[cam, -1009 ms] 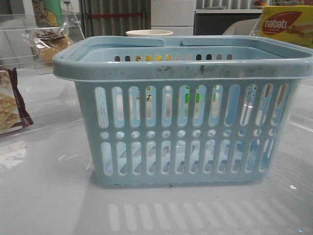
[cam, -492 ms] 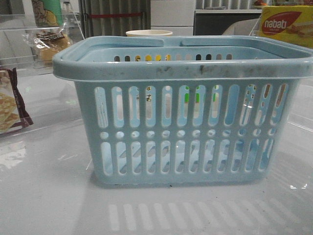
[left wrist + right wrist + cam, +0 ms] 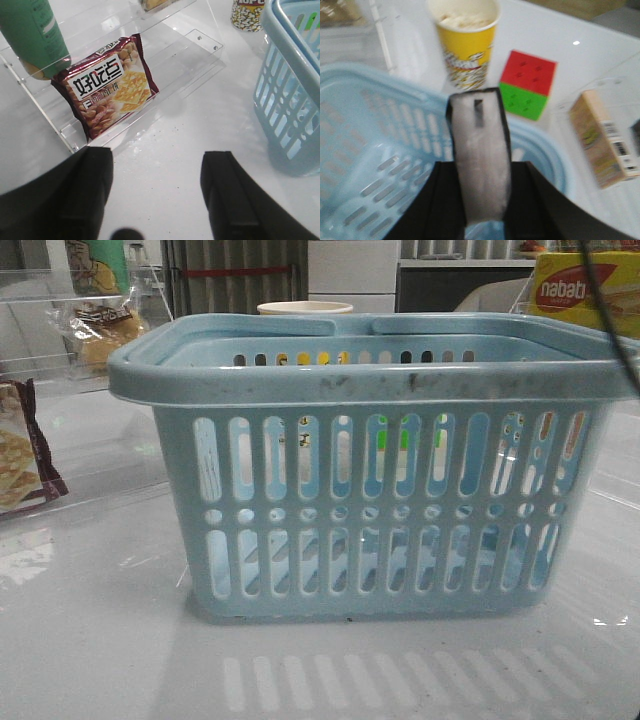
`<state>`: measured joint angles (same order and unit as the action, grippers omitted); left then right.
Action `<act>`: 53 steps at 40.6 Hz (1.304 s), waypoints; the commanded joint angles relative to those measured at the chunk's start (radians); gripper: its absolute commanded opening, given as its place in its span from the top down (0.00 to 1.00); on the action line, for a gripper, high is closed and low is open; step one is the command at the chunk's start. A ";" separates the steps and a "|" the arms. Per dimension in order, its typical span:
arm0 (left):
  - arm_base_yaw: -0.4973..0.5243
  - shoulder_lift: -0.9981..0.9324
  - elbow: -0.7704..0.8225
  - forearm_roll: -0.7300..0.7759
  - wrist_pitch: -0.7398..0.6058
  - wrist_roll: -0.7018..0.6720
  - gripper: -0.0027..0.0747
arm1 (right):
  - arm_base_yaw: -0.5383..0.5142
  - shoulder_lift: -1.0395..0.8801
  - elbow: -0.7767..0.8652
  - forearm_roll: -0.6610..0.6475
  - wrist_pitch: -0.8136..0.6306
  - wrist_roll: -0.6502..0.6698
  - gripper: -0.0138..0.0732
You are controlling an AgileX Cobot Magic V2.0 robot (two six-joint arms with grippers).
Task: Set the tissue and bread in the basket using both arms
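Over the basket (image 3: 365,150), we are holding the tissue (image 3: 480,155), a dark-edged packet with a pale face, clamped between the fingers of our right tool (image 3: 482,200). Our left tool (image 3: 155,200) is hovering spread wide above the white surface (image 3: 170,140), gripping nothing, near a maroon snack bag (image 3: 107,85) in a clear rack. Left of the basket, the bread (image 3: 100,330) is sitting on a clear shelf.
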<state>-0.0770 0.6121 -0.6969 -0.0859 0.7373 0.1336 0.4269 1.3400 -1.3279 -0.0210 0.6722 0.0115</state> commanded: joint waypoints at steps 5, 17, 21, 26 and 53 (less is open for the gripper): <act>-0.005 0.008 -0.030 -0.013 -0.075 0.000 0.38 | 0.126 0.029 0.051 0.027 -0.088 -0.012 0.53; -0.005 0.008 -0.030 -0.013 -0.075 0.000 0.38 | 0.128 0.077 0.051 -0.004 -0.116 -0.012 0.18; -0.005 0.008 -0.030 -0.013 -0.075 0.000 0.38 | 0.128 0.042 0.051 -0.016 -0.100 -0.012 0.19; -0.005 0.008 -0.030 -0.013 -0.075 0.000 0.38 | 0.128 -0.047 0.073 -0.016 -0.072 -0.012 0.19; -0.005 0.008 -0.030 -0.013 -0.075 0.000 0.38 | 0.122 -0.530 0.462 -0.106 0.007 0.122 0.19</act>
<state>-0.0770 0.6121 -0.6969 -0.0859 0.7373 0.1336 0.5560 0.8371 -0.8612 -0.0732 0.7352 0.1002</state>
